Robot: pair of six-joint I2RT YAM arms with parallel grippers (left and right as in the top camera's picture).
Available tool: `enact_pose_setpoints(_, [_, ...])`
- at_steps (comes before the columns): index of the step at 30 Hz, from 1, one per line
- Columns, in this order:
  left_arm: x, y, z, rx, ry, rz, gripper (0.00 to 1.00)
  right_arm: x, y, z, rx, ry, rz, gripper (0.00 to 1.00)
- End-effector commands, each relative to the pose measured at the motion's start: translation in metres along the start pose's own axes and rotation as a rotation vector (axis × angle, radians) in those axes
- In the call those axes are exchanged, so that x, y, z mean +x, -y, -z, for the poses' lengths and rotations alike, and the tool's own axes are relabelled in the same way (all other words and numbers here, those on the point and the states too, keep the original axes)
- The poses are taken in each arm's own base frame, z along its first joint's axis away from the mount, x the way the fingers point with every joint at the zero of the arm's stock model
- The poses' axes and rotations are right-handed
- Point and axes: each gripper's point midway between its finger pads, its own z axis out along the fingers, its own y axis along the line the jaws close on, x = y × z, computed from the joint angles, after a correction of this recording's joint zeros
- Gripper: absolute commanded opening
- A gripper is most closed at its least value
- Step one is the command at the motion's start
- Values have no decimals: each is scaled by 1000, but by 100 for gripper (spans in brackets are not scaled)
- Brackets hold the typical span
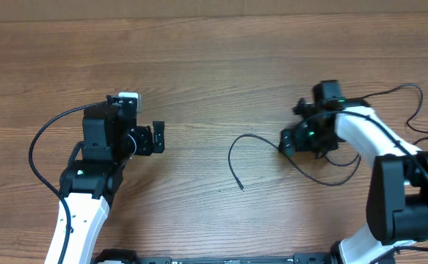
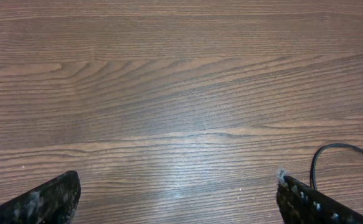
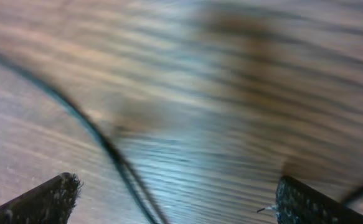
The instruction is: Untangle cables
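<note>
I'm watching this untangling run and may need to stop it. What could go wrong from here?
The right gripper is open over the loose cable; closing may miss so thin a strand. More cable loops lie close beside the right arm, where a move might drag or snag them. The right wrist view is blurred, hampering aim.

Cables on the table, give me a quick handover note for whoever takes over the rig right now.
Left gripper: open, empty.
Right gripper: open, over the middle of a loose strand, not gripping it.
Done: that strand lies in an open curve mid-table; a second loop lies under the right arm.
Left: whether they cross there is hidden, so check and separate.
</note>
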Motion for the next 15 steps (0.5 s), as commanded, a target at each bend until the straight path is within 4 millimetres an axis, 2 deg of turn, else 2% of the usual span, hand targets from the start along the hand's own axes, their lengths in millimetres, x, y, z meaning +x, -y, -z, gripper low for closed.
enact_pose_setpoints(1, [-5, 2, 2, 11, 16, -9, 100, 0, -1, 8, 70, 2, 128, 100])
enact_pose_setpoints(7, [-5, 2, 2, 11, 16, -9, 100, 25, -2, -8, 50, -77, 240, 100])
enact_pose_setpoints(8, [-5, 2, 2, 12, 15, -9, 100, 30, -1, -13, 49, -92, 244, 94])
enact_pose_setpoints(9, [-5, 2, 2, 11, 14, -9, 100, 38, 0, -20, 47, -108, 265, 70])
enact_pose_setpoints(11, [-5, 2, 2, 12, 14, -9, 100, 42, 0, -24, 46, -114, 264, 49])
enact_pose_setpoints(12, [-5, 2, 2, 11, 14, -9, 100, 43, 1, -25, 50, -115, 262, 22])
enact_pose_setpoints(13, [-5, 2, 2, 11, 14, -9, 100, 43, 3, -26, 59, -110, 257, 15])
enact_pose_setpoints(15, [-5, 2, 2, 11, 14, -9, 100, 38, 5, -26, 74, -93, 260, 14])
